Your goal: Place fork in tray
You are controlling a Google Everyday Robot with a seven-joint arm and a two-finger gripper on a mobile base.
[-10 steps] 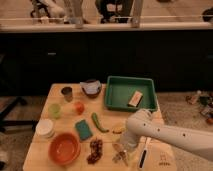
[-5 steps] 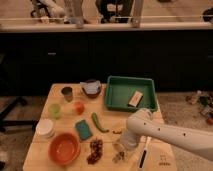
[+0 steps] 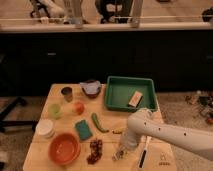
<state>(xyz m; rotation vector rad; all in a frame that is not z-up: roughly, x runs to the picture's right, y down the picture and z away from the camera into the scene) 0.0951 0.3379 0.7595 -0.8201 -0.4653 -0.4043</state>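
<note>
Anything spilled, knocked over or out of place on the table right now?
Nothing spilled or toppled. Only a tan block lies slanted inside the tray. The gripper is shut, low near the front edge of the table, beside the dish brush.

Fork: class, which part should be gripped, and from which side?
Probably its slim handle, from above: the fork lies flat on the table, leaving no side to slip under. The gripper is shut, down over it at the table's near edge.
</note>
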